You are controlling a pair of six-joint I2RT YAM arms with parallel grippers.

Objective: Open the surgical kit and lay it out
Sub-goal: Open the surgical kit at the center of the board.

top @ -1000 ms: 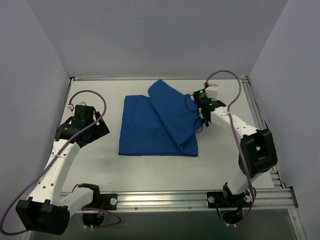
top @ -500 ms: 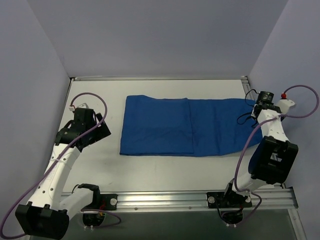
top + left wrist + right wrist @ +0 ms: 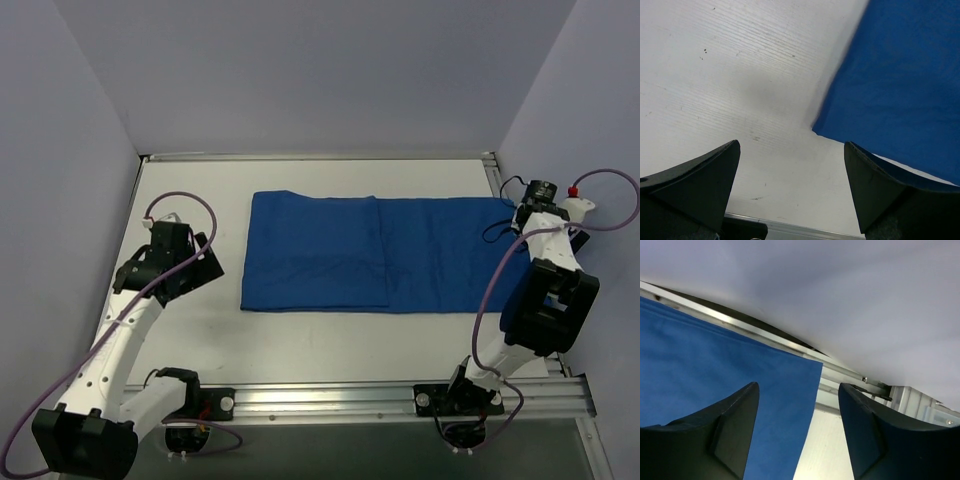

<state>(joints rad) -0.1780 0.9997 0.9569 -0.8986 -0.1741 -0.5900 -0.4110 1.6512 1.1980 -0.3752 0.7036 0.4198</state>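
1. Cloth (image 3: 330, 255) lies spread flat across the middle of the table (image 3: 190, 190). It is blue, and its left half overlaps the right along a seam down the centre.
2. Left gripper (image 3: 791, 146) hovers over bare table just left of the cloth's near left corner. Its jaws are wide apart and hold nothing.
3. Right gripper (image 3: 798, 386) hangs above the cloth's near right corner, beside the table's rail (image 3: 840, 371). Its jaws are also spread wide and empty.
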